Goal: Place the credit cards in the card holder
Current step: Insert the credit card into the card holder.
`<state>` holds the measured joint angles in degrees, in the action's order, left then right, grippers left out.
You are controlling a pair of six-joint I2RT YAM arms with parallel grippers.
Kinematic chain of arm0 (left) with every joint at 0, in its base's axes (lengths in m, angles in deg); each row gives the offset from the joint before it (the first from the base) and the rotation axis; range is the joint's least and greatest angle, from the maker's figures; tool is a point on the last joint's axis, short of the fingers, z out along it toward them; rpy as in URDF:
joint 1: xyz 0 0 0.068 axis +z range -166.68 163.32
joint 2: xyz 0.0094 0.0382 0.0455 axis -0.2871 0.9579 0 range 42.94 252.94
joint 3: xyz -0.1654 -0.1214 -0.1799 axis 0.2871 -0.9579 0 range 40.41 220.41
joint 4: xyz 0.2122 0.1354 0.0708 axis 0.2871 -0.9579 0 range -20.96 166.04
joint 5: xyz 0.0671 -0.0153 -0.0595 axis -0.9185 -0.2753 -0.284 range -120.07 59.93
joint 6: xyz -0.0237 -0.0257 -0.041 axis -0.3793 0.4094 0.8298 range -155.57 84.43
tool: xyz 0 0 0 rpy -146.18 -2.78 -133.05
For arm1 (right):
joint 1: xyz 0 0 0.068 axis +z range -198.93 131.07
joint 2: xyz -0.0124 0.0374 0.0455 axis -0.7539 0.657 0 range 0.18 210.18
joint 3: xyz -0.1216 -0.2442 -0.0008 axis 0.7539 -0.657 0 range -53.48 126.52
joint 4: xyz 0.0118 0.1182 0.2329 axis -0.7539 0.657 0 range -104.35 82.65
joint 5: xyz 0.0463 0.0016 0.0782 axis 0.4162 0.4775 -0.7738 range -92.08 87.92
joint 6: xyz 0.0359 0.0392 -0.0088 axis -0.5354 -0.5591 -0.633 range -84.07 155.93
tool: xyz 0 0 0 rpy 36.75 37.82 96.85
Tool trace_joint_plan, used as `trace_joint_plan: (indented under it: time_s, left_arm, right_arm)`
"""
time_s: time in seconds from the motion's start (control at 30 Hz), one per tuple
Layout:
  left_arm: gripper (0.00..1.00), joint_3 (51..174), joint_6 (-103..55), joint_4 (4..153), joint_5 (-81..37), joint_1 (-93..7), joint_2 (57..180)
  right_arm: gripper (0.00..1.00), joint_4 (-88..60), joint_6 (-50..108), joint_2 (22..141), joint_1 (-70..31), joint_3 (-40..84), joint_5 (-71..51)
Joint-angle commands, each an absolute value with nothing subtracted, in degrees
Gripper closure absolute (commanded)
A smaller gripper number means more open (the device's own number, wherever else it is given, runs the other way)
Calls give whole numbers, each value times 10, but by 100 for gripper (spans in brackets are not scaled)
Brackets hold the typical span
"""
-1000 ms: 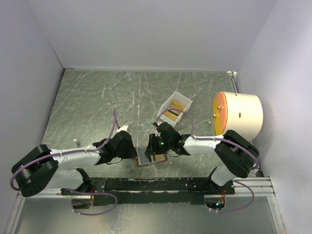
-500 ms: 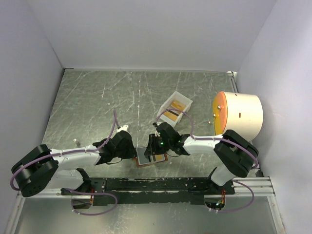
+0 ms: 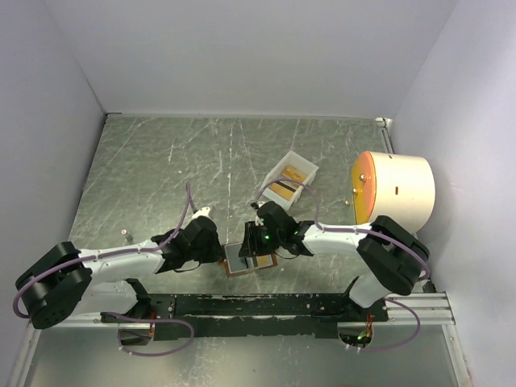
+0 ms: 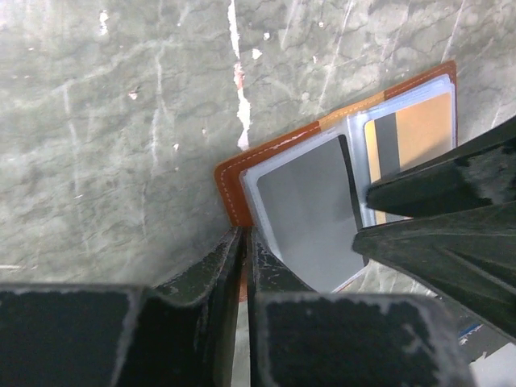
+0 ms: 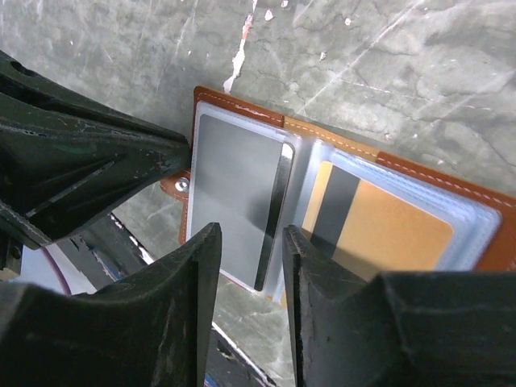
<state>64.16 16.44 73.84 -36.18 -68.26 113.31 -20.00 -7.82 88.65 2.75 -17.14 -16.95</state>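
The brown card holder (image 3: 235,272) lies open on the grey marbled table between the two grippers. In the left wrist view its brown edge (image 4: 228,184) shows, with a grey card (image 4: 310,205) in the left clear pocket and an orange card (image 4: 413,127) with a dark stripe in the right pocket. My left gripper (image 4: 244,242) is shut on the holder's side tab (image 5: 177,185). My right gripper (image 5: 251,242) is open and empty, just above the pockets, over the grey card (image 5: 234,185) and beside the orange card (image 5: 391,234). More orange cards (image 3: 294,174) lie in the white tray.
The small white tray (image 3: 276,176) sits tilted beyond the card holder. A large cream cylinder with an orange face (image 3: 393,189) stands at the right wall. White walls close in the table on three sides. The arm bases' black rail (image 3: 266,305) runs along the near edge.
The left arm's rear link has shifted slightly. Both grippers and the card holder stay where they were.
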Motion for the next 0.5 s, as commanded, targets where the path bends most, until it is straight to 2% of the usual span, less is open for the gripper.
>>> trace_joint_plan:
  time_s: [0.0,0.2,0.47]
  left_arm:
    - [80,658,162,682,-393,-685,1096]
    - [74,682,159,647,-403,-684,1041]
    - [76,668,144,733,-332,-684,1040]
  right_arm:
    - [62,-124,-45,845,30,-148,-115]
    - [49,-65,-32,816,13,-143,-64]
    - [39,-55,-36,795,-22,-162,-52]
